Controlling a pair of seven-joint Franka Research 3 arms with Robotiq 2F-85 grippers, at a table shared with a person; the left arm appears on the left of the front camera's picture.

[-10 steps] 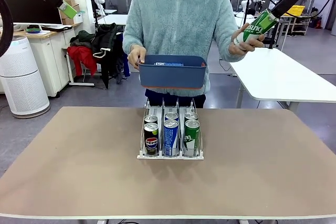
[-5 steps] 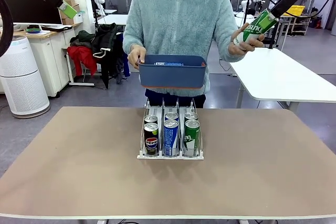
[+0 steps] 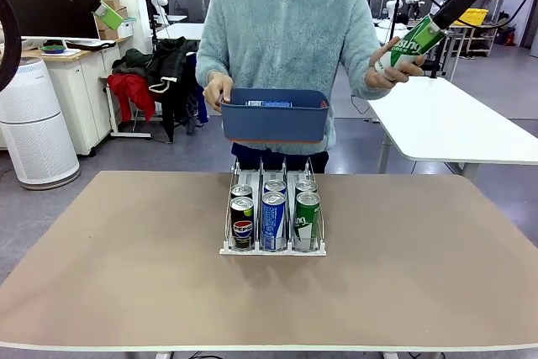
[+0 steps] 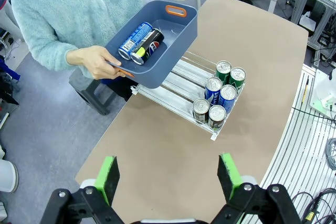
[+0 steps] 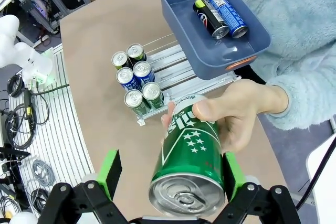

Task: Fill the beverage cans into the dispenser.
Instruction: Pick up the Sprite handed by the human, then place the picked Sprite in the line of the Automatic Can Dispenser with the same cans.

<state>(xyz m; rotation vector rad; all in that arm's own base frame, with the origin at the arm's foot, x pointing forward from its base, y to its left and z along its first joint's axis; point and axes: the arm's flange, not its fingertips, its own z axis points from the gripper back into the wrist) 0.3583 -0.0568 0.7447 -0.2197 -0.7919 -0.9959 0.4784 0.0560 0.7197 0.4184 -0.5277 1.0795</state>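
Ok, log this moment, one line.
person's hand: green can between open right jaws | dispenser: six cans | bin: two cans | left jaws: open

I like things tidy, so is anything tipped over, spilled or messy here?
Nothing is spilled or broken. The six cans in the dispenser stand upright. Two cans lie on their sides in the blue bin, which the person holds in the air. The person's hand holds a green can tilted inside the open right gripper.
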